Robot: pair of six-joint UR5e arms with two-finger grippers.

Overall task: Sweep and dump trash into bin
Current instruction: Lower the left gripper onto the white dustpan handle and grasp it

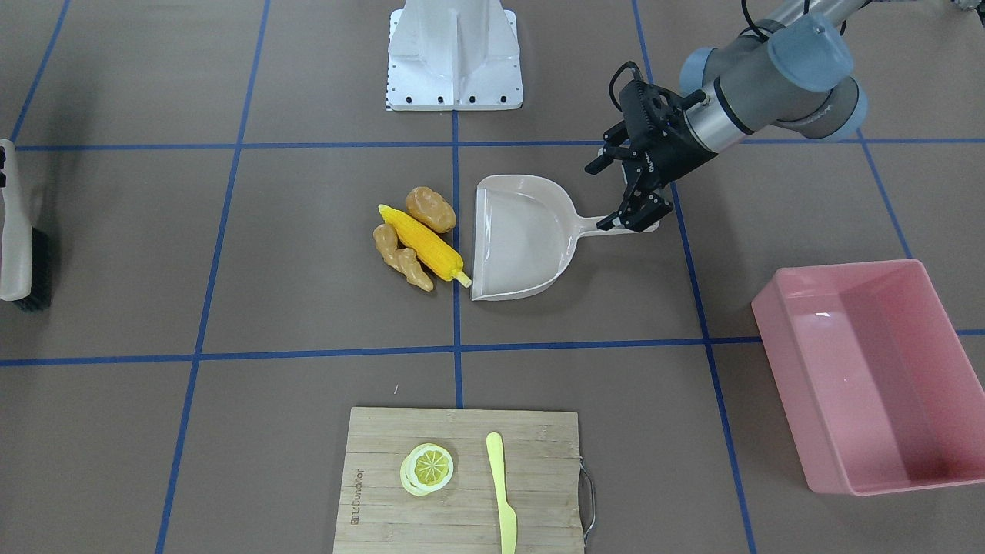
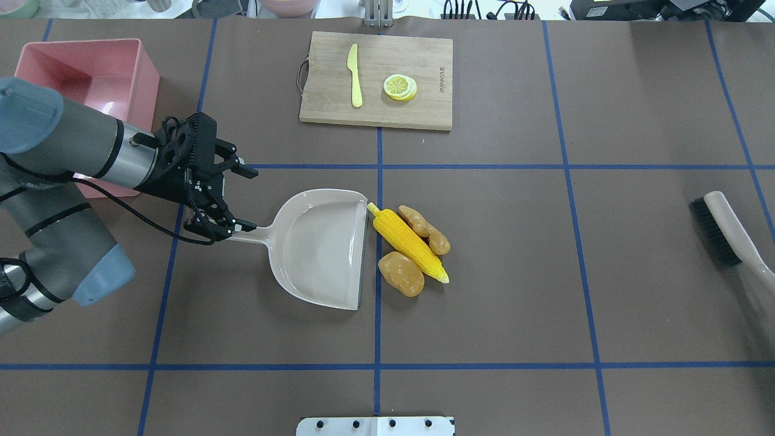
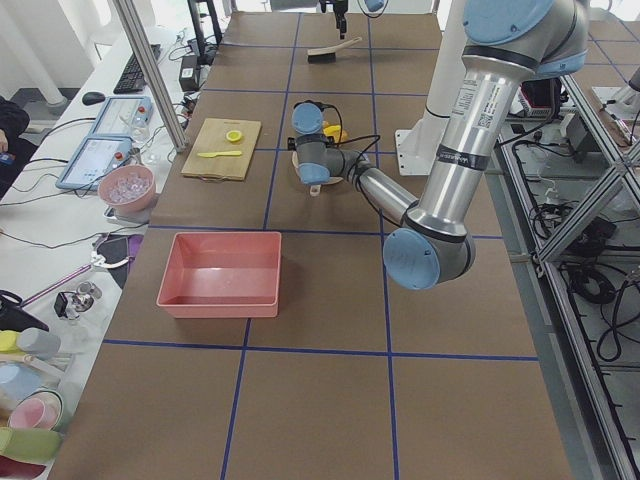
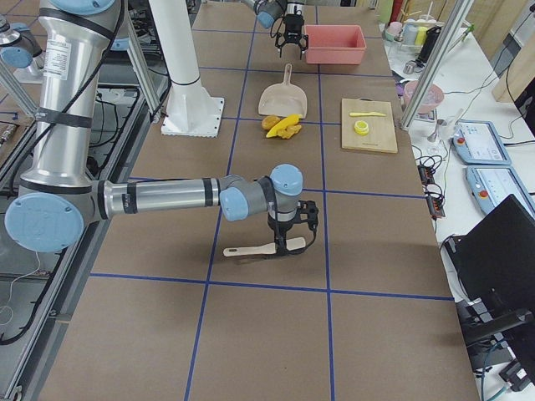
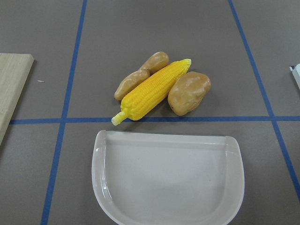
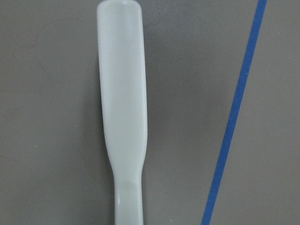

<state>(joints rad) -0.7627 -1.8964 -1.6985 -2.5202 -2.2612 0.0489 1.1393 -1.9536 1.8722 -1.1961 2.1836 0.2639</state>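
brush [image 1: 11,246] [image 4: 290,242]: cut by edge | right claw: open, empty

The desk [image 2: 545,272] is brown, crossed by a grid of blue tape lines. At centre lie a bright yellow corn cob [image 2: 410,243], a tan ginger root [image 2: 425,229] and a brown-orange potato [image 2: 401,274], beside a beige dustpan [image 2: 321,248]. The bin [image 2: 148,85], upper left, is pink. The pale wood-grain cutting board [image 2: 424,103] carries a yellow lemon slice [image 2: 399,86] and a yellow knife [image 2: 355,75]. The left gripper [image 2: 247,201] is black. At the right edge, the brush [image 2: 720,233] has black bristles and a beige handle.
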